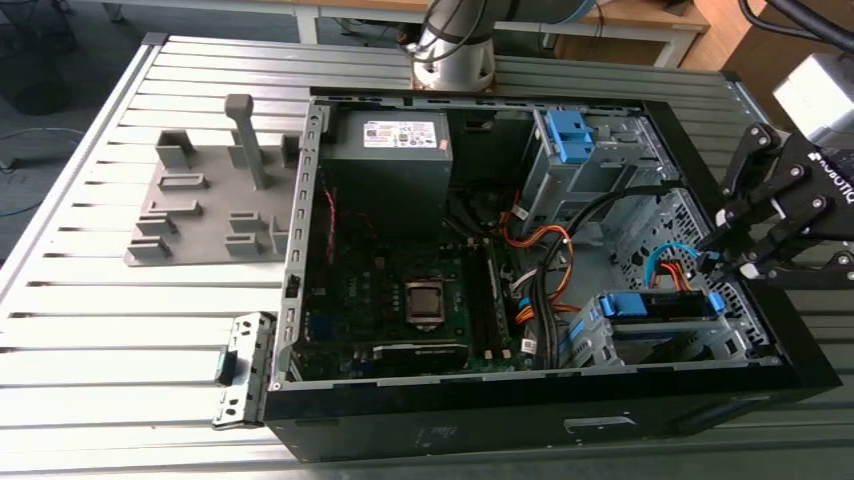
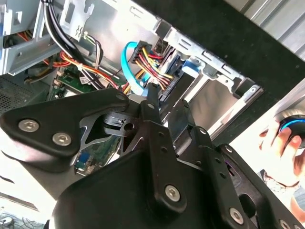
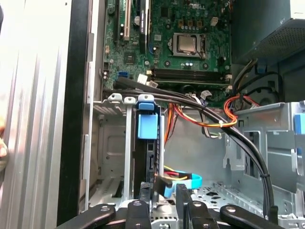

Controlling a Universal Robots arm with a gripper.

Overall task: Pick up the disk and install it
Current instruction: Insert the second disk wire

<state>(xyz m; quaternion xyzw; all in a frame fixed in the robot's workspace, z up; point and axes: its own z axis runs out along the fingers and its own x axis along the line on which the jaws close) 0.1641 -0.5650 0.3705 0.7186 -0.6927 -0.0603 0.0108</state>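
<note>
The disk (image 1: 657, 306) sits in the lower drive cage (image 1: 727, 345) at the exterior view's right, near corner of the open computer case, with its blue carrier frame around it. In the first wrist view the disk (image 3: 143, 162) stands edge-on in the cage under its blue tab (image 3: 147, 125). My gripper (image 1: 725, 265) hovers just above the disk's cabled end, fingers slightly apart and nothing pinched between them. The fingers (image 3: 183, 195) flank a black connector on a blue data cable (image 3: 183, 180). In the second wrist view the gripper (image 2: 167, 102) points at the yellow-and-black power leads (image 2: 152, 62).
A grey power-supply box (image 1: 394, 150) and the motherboard (image 1: 400, 290) fill the case's left side. A small blue bracket (image 1: 571, 135) sits in the upper cage. Orange and black cables (image 3: 214, 121) cross the middle. A grey fixture (image 1: 207, 200) stands on the slatted table. A person's hand (image 2: 281, 143) is beside the case.
</note>
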